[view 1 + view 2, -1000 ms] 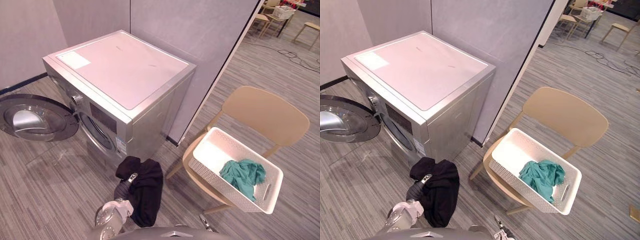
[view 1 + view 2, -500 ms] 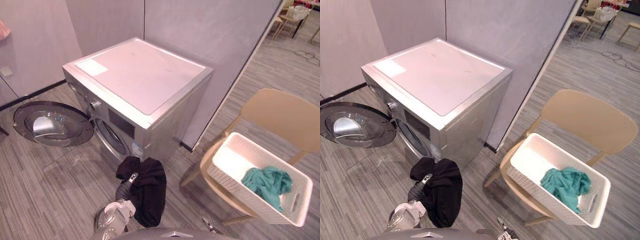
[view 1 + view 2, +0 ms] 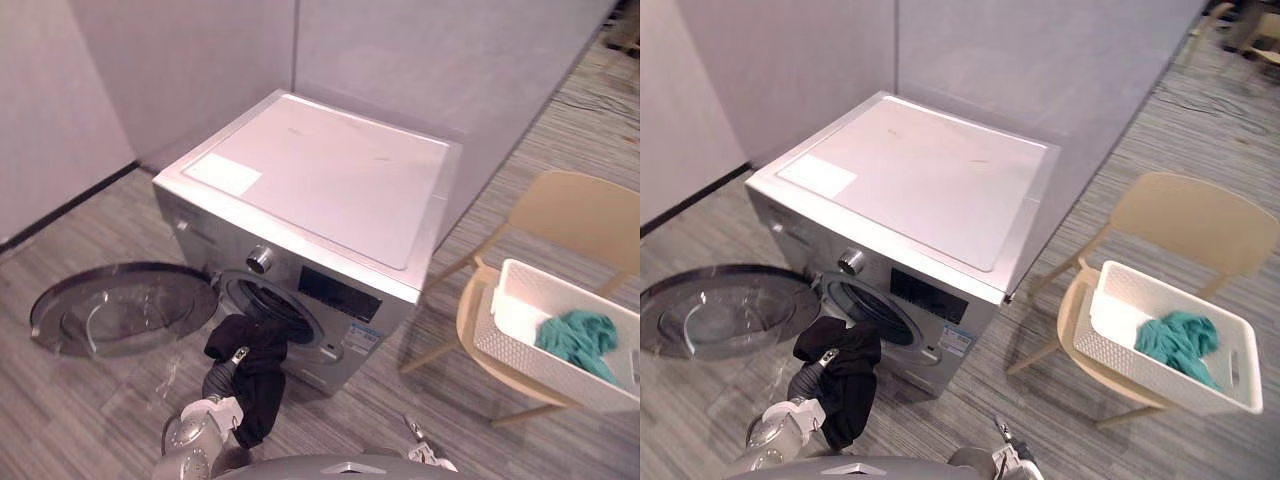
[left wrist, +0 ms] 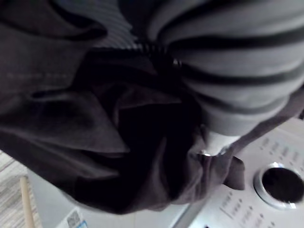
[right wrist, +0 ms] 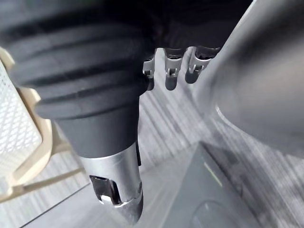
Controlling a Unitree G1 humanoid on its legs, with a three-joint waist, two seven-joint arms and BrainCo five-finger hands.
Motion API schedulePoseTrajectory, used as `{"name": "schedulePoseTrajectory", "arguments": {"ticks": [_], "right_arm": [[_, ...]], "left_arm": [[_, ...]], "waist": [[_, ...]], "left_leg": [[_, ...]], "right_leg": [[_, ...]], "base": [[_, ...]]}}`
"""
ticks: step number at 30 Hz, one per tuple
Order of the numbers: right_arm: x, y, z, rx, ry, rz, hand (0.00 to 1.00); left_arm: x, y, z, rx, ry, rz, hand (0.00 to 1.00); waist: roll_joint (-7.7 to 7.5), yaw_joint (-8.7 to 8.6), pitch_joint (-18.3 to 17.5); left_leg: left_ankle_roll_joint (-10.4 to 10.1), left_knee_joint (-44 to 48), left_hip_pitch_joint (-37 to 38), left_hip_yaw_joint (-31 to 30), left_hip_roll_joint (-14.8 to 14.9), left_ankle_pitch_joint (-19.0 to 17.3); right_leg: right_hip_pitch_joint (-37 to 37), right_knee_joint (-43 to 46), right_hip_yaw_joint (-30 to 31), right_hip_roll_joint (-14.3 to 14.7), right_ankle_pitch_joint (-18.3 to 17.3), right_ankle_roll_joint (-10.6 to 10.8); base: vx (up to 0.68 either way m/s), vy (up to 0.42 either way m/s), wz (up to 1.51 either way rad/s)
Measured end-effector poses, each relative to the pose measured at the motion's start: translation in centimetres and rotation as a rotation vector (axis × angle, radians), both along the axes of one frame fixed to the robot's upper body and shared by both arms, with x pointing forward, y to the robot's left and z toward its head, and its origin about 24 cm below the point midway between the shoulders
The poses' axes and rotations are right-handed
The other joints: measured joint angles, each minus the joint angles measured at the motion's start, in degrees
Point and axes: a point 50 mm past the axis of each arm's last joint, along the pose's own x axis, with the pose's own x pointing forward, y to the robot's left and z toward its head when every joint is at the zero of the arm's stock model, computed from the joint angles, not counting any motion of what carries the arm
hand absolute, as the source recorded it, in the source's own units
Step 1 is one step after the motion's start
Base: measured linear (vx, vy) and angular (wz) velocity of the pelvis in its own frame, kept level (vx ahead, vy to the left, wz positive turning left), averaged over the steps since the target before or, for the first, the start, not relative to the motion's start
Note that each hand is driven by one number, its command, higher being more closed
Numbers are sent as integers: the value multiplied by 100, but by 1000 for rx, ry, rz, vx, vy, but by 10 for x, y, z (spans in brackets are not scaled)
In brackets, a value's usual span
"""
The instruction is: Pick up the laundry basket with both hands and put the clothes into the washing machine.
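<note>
Right hand [image 5: 169,76]: low at the near right, fingers hanging relaxed, nothing held. No part to play in this step.
Left hand [image 3: 228,372]: near left, just in front of the washing machine [image 3: 330,190]. Buried in cloth, so the grasp cannot be told.
Black garment [image 3: 258,385]: draped over the left hand and hanging below it, bunched just in front of the lower rim of the drum opening [image 3: 268,305]. Touching the front panel or just short of it, cannot tell which.
Step in hand: by the look of it, feeding this garment into the drum.
How to do it well: raise the bundle to the middle of the opening first, since most of the cloth hangs below the lip. Then carry it well inside before letting go, so no trailing hem is left over the rim. Keep the wrist off the edge of the opening.
Door [image 3: 120,310]: swung wide open to the left, out of the path — no need to touch it.
Control knob [image 3: 260,260]: just above the opening, best kept clear of on the way in.
Laundry basket [image 3: 530,345]: white, set on the beige chair [image 3: 580,215] at the right, apart from the machine, neither hand on it.
Teal garment [image 3: 578,335]: lying in the basket — judged next to go once the black one is in.
</note>
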Motion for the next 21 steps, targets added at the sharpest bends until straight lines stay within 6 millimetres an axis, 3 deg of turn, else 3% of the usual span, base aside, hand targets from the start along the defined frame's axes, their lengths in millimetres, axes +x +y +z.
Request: {"name": "schedulePoseTrajectory", "arguments": {"ticks": [1, 3, 4, 5, 6, 9, 10, 12, 14, 15, 18, 21], "right_arm": [[8, 4, 6, -5, -47, 24, 0], [13, 8, 9, -3, -81, 68, 0], [16, 10, 13, -4, -108, 90, 0], [19, 10, 16, -14, -133, 101, 0], [22, 9, 20, -24, -153, 106, 0], [22, 13, 23, -29, -168, 147, 0], [21, 15, 22, -27, -163, 155, 0], [21, 12, 24, -38, -172, 160, 0], [23, 7, 28, -63, -187, 191, 0], [24, 7, 28, -67, -188, 204, 0], [24, 10, 28, -62, -182, 221, 0], [23, 10, 27, -59, -175, 219, 0]], "left_arm": [[2, -5, 3, -14, -15, 0, 100], [5, -13, 5, -40, -27, -5, 100], [8, -22, 7, -63, -36, -20, 100], [10, -32, 8, -81, -42, -39, 100], [12, -38, 10, -91, -47, -53, 100], [15, -55, 14, -121, -63, -85, 100], [16, -55, 15, -123, -68, -86, 100], [18, -56, 19, -133, -90, -87, 100], [14, -55, 18, -137, -81, -84, 100], [11, -51, 17, -133, -77, -69, 100], [9, -47, 14, -125, -63, -54, 100], [2, -45, 9, -124, -27, -49, 100]], "waist": [[39, -14, 20], [31, -64, 32], [-5, -77, 46], [-48, -70, 83], [76, -67, 151], [127, -15, 290], [95, 14, 334], [54, 100, 580], [150, 240, 555], [150, 295, 554], [95, 333, 539], [3, 298, 480]], "left_leg": [[20, -154, 160, 145, 8, -2], [15, -260, 265, 317, 13, 5], [-27, -222, 267, 418, -19, -23], [-93, -166, 255, 471, -9, -44], [-147, -167, 279, 488, 75, -5], [-172, -80, 587, 648, 182, 82], [-167, 411, 494, 690, 258, 66], [-74, 2585, -304, 499, 571, 287], [-106, 3767, -890, 207, 666, 264], [-47, 3861, -1055, 207, 729, 217], [50, 3044, -1179, -37, 1020, 160], [87, 1071, -954, -851, 1131, 277]], "right_leg": [[-83, 157, -239, 348, -404, 29], [-85, -120, -262, 741, -686, 104], [-3, -723, -233, 859, -672, 46], [253, -1171, -166, 919, -790, -148], [343, -1317, -180, 1019, -714, -198], [627, -1375, -177, 1106, -706, -221], [786, -1478, -180, 1111, -711, -228], [1268, -1742, -191, 1146, -782, -343], [1377, -1744, -34, 1142, -825, -317], [1401, -1748, 156, 1084, -891, -284], [1321, -1651, 447, 956, -995, -101], [1173, -1543, 724, 653, -1171, 208]], "base": [[11, 48, -82], [32, -26, -40], [71, -109, -29], [78, -133, -25], [128, -134, -23], [110, -88, -7], [115, -123, 5], [73, -84, 4], [60, 89, -46], [84, 169, -69], [150, 243, -52], [196, 351, -31]]}}
